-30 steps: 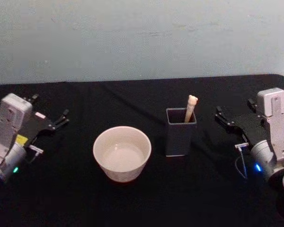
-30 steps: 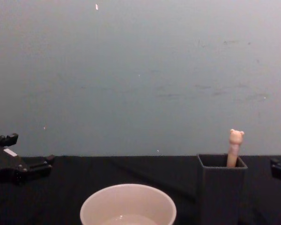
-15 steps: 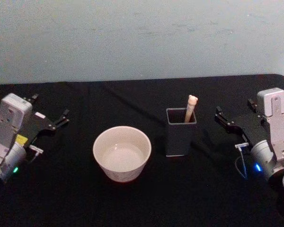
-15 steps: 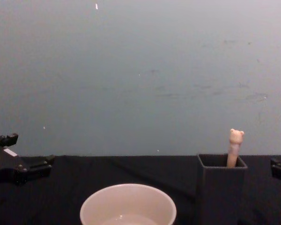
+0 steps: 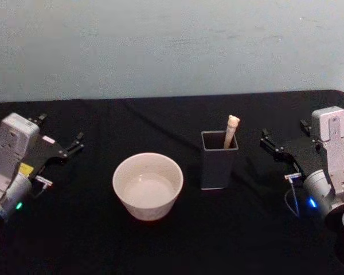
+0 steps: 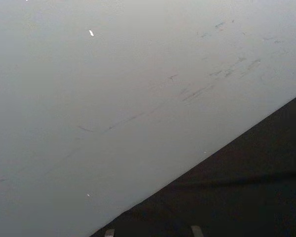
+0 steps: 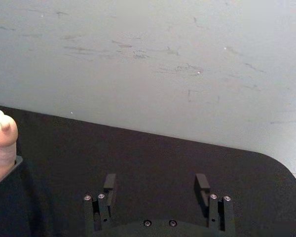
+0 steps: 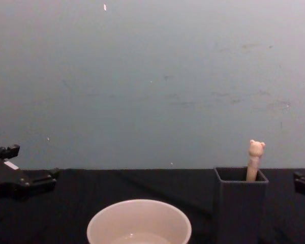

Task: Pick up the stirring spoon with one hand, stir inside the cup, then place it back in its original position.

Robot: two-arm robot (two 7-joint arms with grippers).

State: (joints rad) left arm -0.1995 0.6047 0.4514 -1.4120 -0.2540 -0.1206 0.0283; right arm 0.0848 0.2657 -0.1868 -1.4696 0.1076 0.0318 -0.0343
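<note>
Black cloth covers the table [image 5: 178,240]. The right gripper [image 5: 266,139] hovers at the right side, its fingers [image 7: 109,183] spread wide apart with nothing between them. Just to its left stands the dark grey square holder [image 5: 218,162], and the stirring spoon [image 5: 231,131] stands inside it, leaning a little, with the bear head above the rim. The cup [image 5: 148,185] sits further to the left of this gripper, beside the holder but apart from it, with nothing visible inside. The left gripper [image 5: 76,143] is well apart on the other side of the cup, near the left edge; it holds nothing, and it is fully open.
</note>
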